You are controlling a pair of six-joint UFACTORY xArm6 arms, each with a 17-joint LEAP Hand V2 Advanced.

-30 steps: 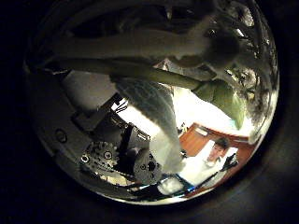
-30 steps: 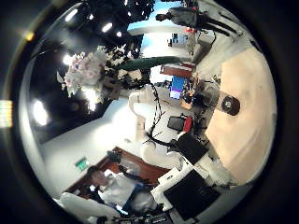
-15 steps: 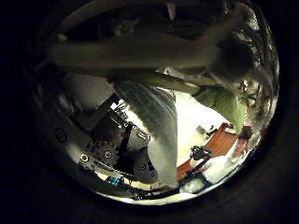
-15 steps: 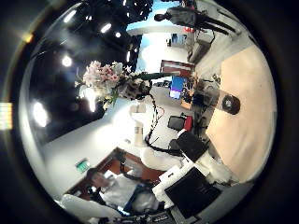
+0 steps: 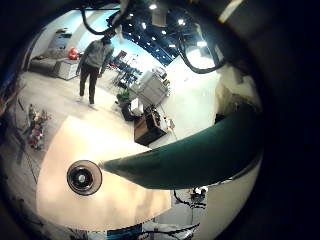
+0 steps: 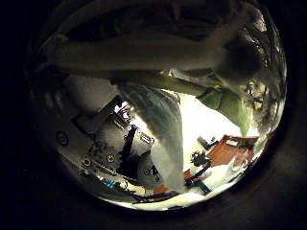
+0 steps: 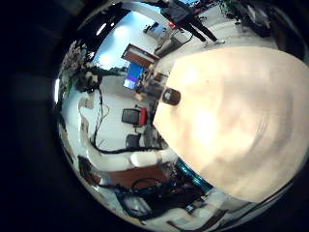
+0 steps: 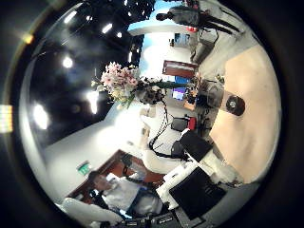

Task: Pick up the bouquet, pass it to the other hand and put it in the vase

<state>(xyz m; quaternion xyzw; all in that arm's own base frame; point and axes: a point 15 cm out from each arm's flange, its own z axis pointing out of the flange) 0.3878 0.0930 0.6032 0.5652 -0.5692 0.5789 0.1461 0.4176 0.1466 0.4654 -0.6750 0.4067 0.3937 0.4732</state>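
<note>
Bouquet of pale pink blossoms [image 8: 120,80] riding aloft in left hand [image 8: 152,92] — fingers curling round green stem wrap [image 6: 165,134]. Dark round vase [image 5: 84,178] standing on tan tabletop [image 5: 70,145] below. Right hand's fingers: cannot tell. Handover step pending — right hand needing to close on stems.

Light source: ceiling lamps [image 8: 68,62] show as hard white spots against a dark ceiling in my right thumb-side view, with more overhead in my left little-finger view.
Brightness: the surface [image 7: 232,106] is unevenly bright, washed pale at its middle.
Dim areas: my left thumb-side view is dark; my left hand [image 6: 144,53] is in shade there.
Glare: blown-out white patch behind the bouquet stem [image 6: 163,129].
Distortion: every view bulges, straight edges bending toward the black rim.
Focus: bouquet [image 8: 122,81] soft; the stem close to my left palm blurred.
</note>
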